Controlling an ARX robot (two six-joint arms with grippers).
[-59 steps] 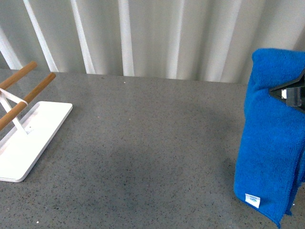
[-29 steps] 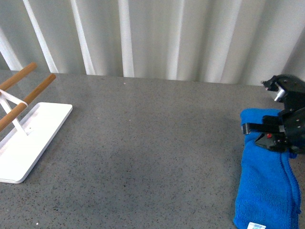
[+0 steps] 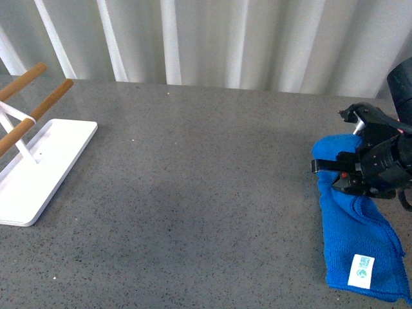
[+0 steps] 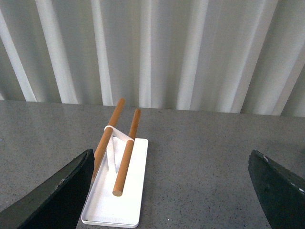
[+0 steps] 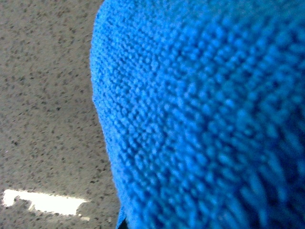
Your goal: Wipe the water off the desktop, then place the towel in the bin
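Towel (image 3: 355, 235) lying on desktop (image 3: 193, 193), R pincer (image 3: 333, 175) pinching its far end; L pincer (image 4: 170, 157) spread.

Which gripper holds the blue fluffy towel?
Right gripper, clamped on the blue fluffy towel on the speckled grey desktop; left gripper hangs open, empty.

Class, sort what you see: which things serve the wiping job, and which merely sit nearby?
Job: towel, held by the right gripper; desktop.
Nearby only: white rack with wooden rods; pale curtain.
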